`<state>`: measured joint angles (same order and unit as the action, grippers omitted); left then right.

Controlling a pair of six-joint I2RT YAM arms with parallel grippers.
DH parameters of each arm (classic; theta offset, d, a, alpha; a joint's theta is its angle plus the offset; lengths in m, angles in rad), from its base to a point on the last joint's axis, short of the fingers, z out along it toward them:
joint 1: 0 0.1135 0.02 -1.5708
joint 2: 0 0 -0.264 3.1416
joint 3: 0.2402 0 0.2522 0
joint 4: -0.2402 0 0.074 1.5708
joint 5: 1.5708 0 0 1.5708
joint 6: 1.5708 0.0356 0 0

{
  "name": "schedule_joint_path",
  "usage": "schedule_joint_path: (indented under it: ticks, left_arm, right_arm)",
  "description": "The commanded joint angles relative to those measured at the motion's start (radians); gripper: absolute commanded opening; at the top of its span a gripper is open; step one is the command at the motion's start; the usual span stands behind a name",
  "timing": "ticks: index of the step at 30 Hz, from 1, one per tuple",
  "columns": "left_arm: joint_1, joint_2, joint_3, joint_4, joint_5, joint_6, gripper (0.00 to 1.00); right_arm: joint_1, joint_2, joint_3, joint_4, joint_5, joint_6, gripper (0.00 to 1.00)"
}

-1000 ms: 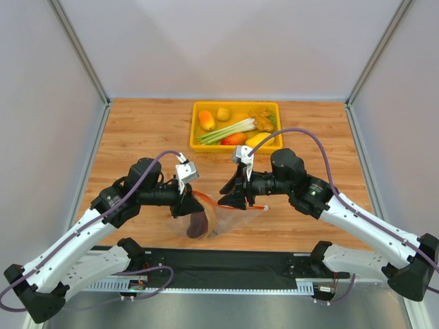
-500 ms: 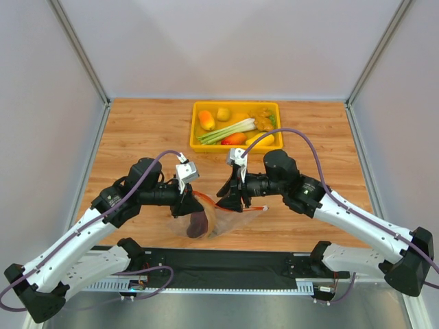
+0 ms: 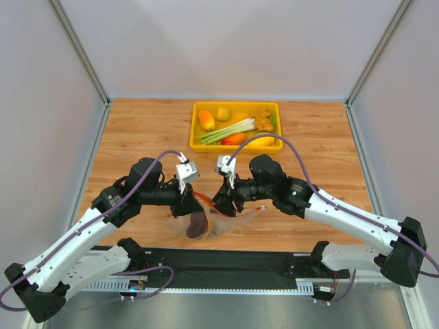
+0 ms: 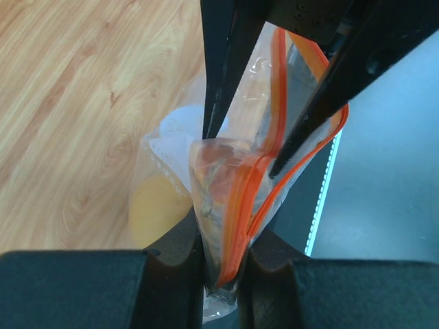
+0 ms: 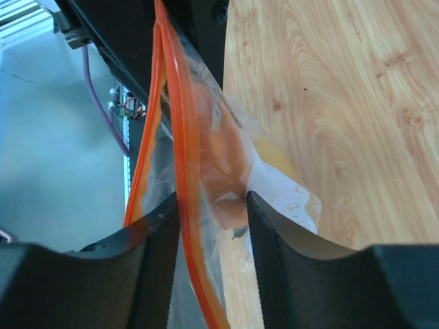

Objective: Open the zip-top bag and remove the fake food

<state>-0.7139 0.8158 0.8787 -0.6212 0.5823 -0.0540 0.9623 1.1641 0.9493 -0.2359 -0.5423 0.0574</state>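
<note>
The zip-top bag (image 3: 225, 218) hangs above the front part of the table with its orange zip strip parted. My left gripper (image 3: 186, 203) is shut on the strip's left end (image 4: 236, 226). My right gripper (image 3: 221, 204) is open. Its fingers (image 5: 154, 253) straddle one side of the bag's mouth, with one orange strip (image 5: 186, 205) between them and the other strip outside. Inside the bag are the dark maroon meat slice (image 3: 197, 224), a yellow fruit (image 4: 154, 205) and an orange-brown piece (image 5: 223, 171). The right gripper's fingers (image 4: 223, 62) show at the top of the left wrist view.
A yellow tray (image 3: 194, 128) at the back middle of the wooden table holds a green-and-white leek (image 3: 230, 130), a yellow mango-like piece and several other toy foods. A black mat (image 3: 226, 259) lies along the near edge.
My right gripper has moved left along the bag toward my left gripper and now straddles the bag's mouth. The left arm and the bag have stayed put.
</note>
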Motion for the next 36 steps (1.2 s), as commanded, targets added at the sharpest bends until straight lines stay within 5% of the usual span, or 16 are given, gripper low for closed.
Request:
schedule_joint_path:
  ticks: [1, 5, 9, 21, 31, 36]
  left_arm:
    - [-0.004, -0.004, 0.025, 0.020, 0.014, 0.013, 0.14]
    - [-0.004, -0.004, 0.026, 0.025, 0.008, 0.013, 0.15]
    - [-0.004, 0.022, 0.043, 0.020, -0.082, -0.004, 0.20]
    - [-0.004, 0.039, 0.118, -0.041, -0.413, -0.040, 0.65]
    - [-0.002, -0.032, 0.155, -0.062, -0.493, -0.199, 0.69]
    - [-0.004, -0.037, 0.123, 0.093, -0.337, -0.432, 0.69]
  right_arm:
    - [0.010, 0.016, 0.045, -0.016, 0.074, -0.037, 0.43]
    - [0.016, 0.026, 0.051, -0.026, 0.091, -0.047, 0.00]
    - [0.016, -0.004, 0.055, -0.051, 0.146, -0.053, 0.00]
    - [0.006, -0.041, 0.109, -0.177, 0.418, 0.013, 0.00]
    - [0.000, -0.047, 0.123, -0.192, 0.519, 0.064, 0.00]
    - [0.000, -0.041, 0.118, -0.189, 0.522, 0.076, 0.00]
